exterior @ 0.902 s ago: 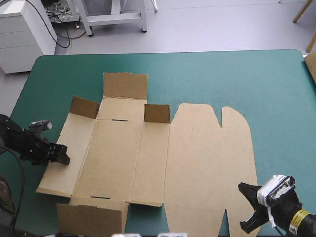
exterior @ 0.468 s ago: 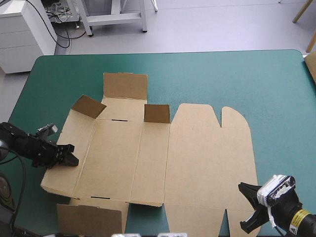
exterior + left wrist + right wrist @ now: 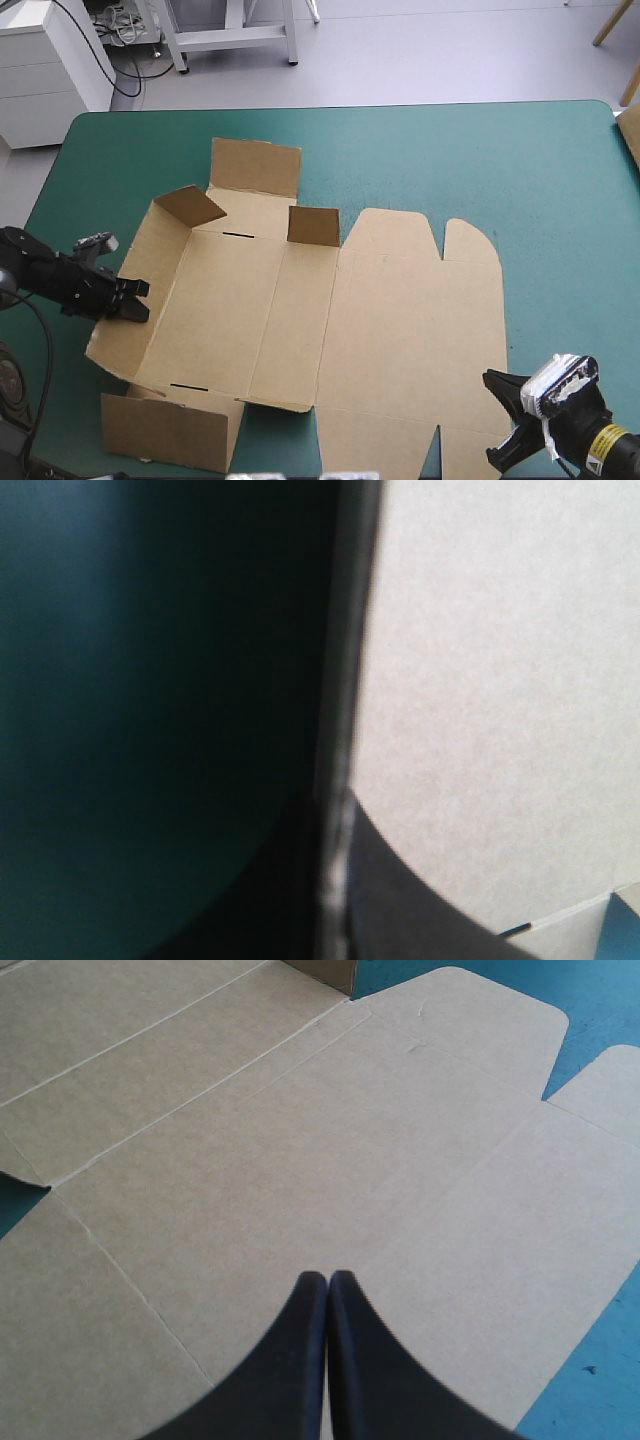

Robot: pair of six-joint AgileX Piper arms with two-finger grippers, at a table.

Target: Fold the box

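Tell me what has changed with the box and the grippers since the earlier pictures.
The left gripper, shut on the left wall of the box, has lifted that wall from nearly flat to a clear inward tilt. The near-left flap moved with it, and the whole box turned slightly on the table. The right gripper stayed shut above the flat lid panel.

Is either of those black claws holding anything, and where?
The left gripper grips the box by its raised left wall; the right gripper holds nothing.
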